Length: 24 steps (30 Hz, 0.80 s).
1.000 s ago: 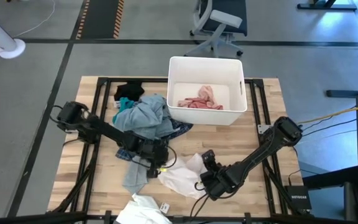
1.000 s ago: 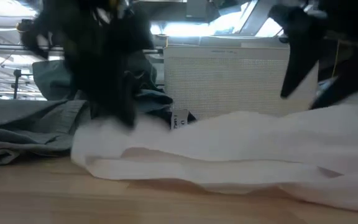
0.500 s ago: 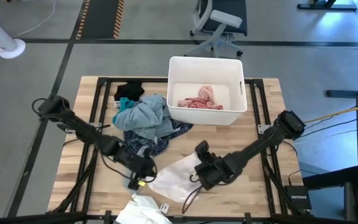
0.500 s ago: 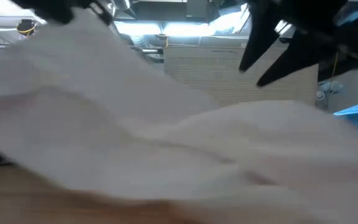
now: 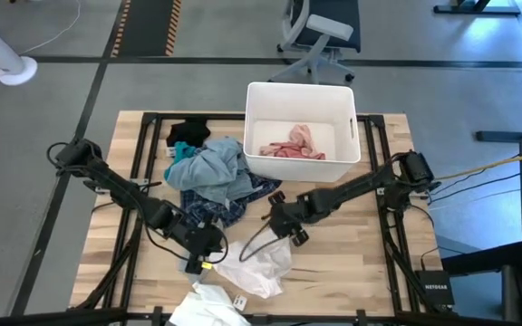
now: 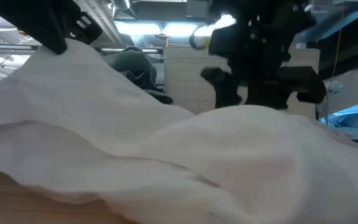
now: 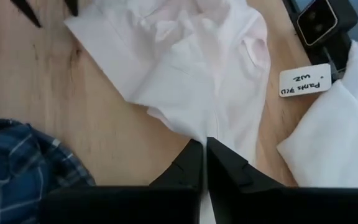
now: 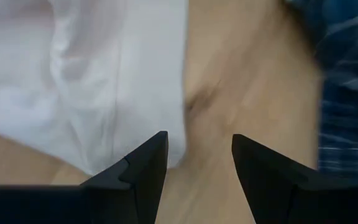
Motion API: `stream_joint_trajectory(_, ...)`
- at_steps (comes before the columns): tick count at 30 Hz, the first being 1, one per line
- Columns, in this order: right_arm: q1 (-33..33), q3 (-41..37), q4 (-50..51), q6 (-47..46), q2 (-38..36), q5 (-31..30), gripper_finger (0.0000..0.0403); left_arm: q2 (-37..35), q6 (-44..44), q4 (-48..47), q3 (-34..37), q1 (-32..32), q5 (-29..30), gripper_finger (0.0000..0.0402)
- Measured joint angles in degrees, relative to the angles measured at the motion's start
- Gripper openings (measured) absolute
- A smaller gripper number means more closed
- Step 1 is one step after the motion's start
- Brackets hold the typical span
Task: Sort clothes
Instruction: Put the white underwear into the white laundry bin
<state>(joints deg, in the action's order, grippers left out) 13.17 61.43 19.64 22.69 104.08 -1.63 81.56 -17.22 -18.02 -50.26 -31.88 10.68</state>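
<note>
Bare wood table at near right. Near edge: second white garment with tag, seen readable only from left wrist. Left gripper clenched on white garment; right gripper released above its far edge. Farther: plaid, blue-grey pile, black garment, bin holding pink garment.

Crumpled white garment; heaped clothes

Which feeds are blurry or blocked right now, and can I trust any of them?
Low view: white garment fills the frame, soft-focused, bright ceiling glare behind. Right wrist view: smeared, especially the plaid cloth. High and left wrist views: sharp, evenly lit.
</note>
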Motion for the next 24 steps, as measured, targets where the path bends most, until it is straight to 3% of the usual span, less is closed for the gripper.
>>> stream_joint_trajectory(5, -1.75, -3.78, -8.02, -1.22, 0.02, 9.39, 0.0198, 0.00, -0.36, -0.24, 0.00, 0.00, 0.02, 0.0006)
stream_joint_trajectory(18, -1.95, -7.50, -8.61, -5.64, 1.87, 6.91, 0.0192, -0.02, -0.97, -0.22, 0.00, 0.04, 0.02, 0.0006)
stream_joint_trajectory(21, -1.95, -7.43, -8.48, -5.87, 3.11, 8.57, 0.0159, -0.02, -1.89, -0.56, 0.00, 0.06, 0.02, 0.0009)
stream_joint_trajectory(24, -1.90, -7.41, -8.16, -5.10, 3.34, 8.82, 0.0097, -0.02, -1.92, -1.18, 0.00, 0.04, 0.02, 0.0008)
